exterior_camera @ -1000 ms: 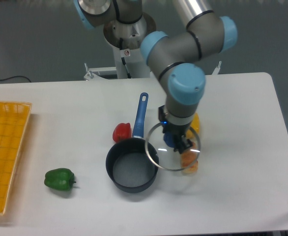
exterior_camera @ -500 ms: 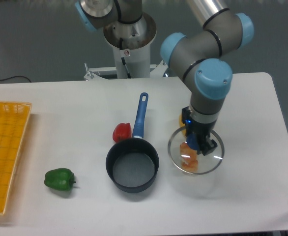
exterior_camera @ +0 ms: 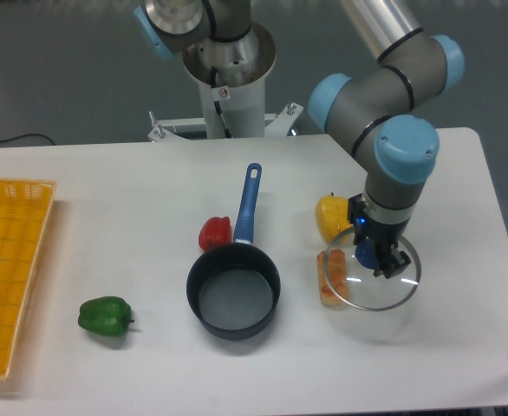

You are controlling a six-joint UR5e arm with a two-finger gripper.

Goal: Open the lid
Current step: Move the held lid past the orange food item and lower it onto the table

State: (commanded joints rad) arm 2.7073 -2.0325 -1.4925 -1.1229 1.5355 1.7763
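The lid (exterior_camera: pixel 371 282), a clear glass disc with a thin metal rim, hangs low over the table to the right of the dark blue saucepan (exterior_camera: pixel 233 301). My gripper (exterior_camera: pixel 377 256) is shut on the lid's blue knob (exterior_camera: pixel 367 252) from above. The saucepan stands uncovered, its blue handle (exterior_camera: pixel 248 203) pointing away from the camera. The lid's left edge overlaps an orange carrot-like piece (exterior_camera: pixel 331 279). The lid is well apart from the pan.
A yellow pepper (exterior_camera: pixel 333 216) lies just left of my wrist. A red pepper (exterior_camera: pixel 215 233) sits beside the pan handle. A green pepper (exterior_camera: pixel 105 315) lies at the front left. A yellow basket (exterior_camera: pixel 9 273) stands at the left edge.
My gripper has carried the lid to the right, from beside the pan's rim to well clear of it. The yellow pepper and the orange piece now show mostly uncovered.
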